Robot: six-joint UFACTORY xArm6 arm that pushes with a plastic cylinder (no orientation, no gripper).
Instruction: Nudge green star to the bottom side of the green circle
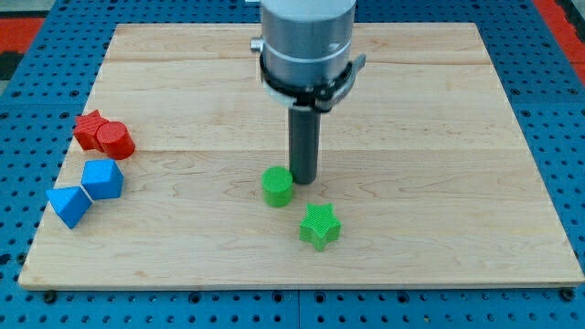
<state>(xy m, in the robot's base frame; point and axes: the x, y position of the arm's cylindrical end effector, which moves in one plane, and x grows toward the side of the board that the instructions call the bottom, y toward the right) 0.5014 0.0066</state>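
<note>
Wooden table, pale planks with the grain running across the view, resting on a blue perforated base that shows on all sides. The green star lies near the middle of the view's lower half, with bare wood between it and the table's bottom edge and a wide open stretch toward the view's right edge. The green circle (a short cylinder) sits just up and to the view's left of the star, close to it but apart. Four further blocks cluster near the table's left edge: a red star touching a red cylinder, and below them a blue block touching a blue triangular block. This arm carries no fingers, so nothing is held; it ends in a dark rod, and my tip stands on the wood just beside the green circle's right side, above the green star and apart from it.
</note>
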